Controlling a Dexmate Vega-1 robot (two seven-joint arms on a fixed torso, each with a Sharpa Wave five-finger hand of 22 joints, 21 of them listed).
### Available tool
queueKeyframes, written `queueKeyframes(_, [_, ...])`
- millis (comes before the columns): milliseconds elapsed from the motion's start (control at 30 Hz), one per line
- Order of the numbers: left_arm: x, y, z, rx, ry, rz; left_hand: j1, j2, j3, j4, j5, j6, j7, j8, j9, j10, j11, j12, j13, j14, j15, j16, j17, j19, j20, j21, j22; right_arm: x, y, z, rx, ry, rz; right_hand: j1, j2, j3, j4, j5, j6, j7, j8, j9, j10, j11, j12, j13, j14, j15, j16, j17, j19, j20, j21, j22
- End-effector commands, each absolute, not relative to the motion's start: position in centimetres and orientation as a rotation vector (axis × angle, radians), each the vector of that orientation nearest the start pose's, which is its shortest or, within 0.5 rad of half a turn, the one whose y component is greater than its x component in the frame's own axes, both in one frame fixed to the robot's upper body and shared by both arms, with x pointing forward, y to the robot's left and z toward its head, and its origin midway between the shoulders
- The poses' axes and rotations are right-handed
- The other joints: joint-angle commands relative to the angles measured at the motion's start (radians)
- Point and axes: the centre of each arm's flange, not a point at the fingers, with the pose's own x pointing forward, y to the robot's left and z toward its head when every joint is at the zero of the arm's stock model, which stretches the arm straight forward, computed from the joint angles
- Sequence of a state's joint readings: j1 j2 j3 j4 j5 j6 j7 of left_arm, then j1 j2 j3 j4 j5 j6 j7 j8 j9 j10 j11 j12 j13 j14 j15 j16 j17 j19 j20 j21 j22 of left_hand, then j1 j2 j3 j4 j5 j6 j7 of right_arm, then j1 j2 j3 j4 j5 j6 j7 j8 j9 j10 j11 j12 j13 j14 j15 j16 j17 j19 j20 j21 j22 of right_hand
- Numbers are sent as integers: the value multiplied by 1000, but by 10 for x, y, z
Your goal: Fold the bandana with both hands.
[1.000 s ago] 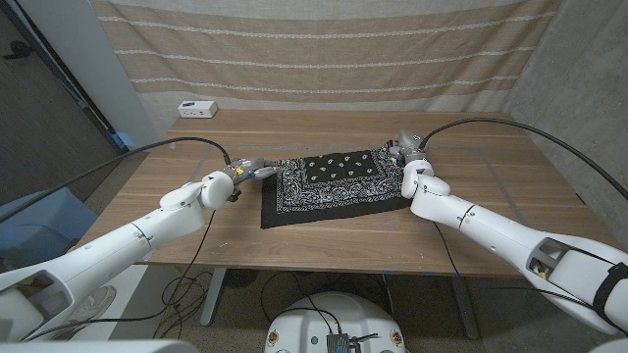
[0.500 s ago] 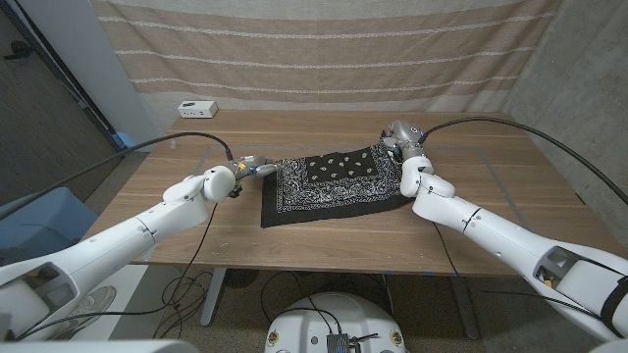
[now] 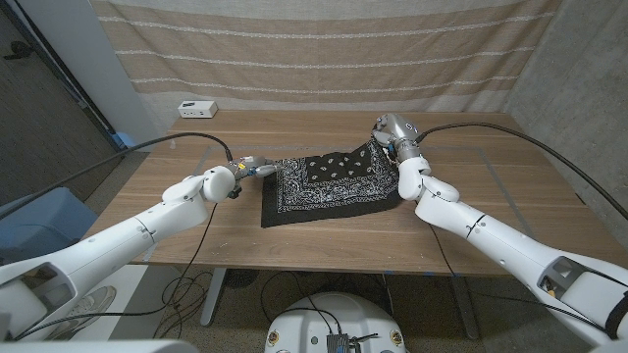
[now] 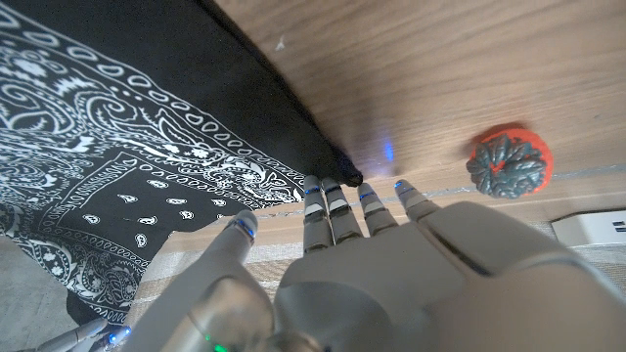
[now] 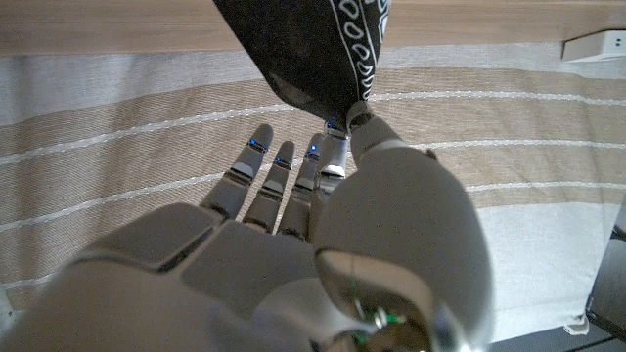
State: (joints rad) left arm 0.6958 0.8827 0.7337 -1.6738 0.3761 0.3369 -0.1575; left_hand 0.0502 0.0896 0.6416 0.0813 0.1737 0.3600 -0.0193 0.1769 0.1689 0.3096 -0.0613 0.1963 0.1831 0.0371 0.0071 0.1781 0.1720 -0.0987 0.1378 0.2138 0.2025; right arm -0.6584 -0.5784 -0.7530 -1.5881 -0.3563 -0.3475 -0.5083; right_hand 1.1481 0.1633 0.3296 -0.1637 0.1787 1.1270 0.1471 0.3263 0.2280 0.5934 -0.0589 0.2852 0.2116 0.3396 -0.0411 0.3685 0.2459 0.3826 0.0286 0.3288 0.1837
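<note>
The black bandana [image 3: 329, 181] with white paisley print lies spread on the wooden table [image 3: 491, 211], in its middle. My right hand [image 3: 391, 131] pinches the bandana's far right corner [image 5: 333, 59] between thumb and a finger and holds it raised off the table, the other fingers spread. My left hand [image 3: 247, 167] is at the far left corner; its fingertips [image 4: 337, 200] touch that corner [image 4: 344, 178] on the wood, with the thumb over the cloth's edge. The left hand is open and does not grip it.
A small white box [image 3: 197, 109] stands at the table's far left corner. A round orange and grey piece [image 4: 509, 163] sits in the wood near the left hand. A striped curtain [image 3: 324, 49] hangs behind the table.
My right hand has risen and moved left and farther back, lifting the bandana's far right corner off the table. The left hand has shifted slightly at its corner.
</note>
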Motion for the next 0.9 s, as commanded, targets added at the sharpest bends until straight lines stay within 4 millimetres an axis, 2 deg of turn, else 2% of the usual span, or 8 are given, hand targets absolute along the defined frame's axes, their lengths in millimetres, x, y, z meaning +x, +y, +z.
queueKeyframes(33, [636,276,-36,1426,-238,-110,-8,52,6,7,-2,-1,4,7,7,6,-2,8,3,-5,-4,1,2,-6,-1,0,2,617,-165,35,-890,-826,-198,6,-2,10,0,7,6,2,8,7,1,-1,1,2,5,-98,-9,0,9,1,2,4])
queueKeyframes(667, [637,275,-35,1426,-239,-112,-5,51,11,12,-2,-7,4,5,7,0,-3,5,3,-11,-3,0,0,-10,1,1,2,597,-142,53,-707,-951,-1,6,-8,26,4,9,2,7,11,22,-3,-1,-7,2,-11,-93,-31,-8,-2,2,-5,4])
queueKeyframes(900, [637,275,-36,1421,-245,-113,-4,51,13,13,-2,-7,3,5,7,0,-3,5,3,-12,-3,0,0,-14,3,1,2,596,-132,58,-689,-970,33,6,-8,27,5,9,1,7,12,26,-2,2,-8,2,-15,-91,-33,-7,-5,2,-6,4])
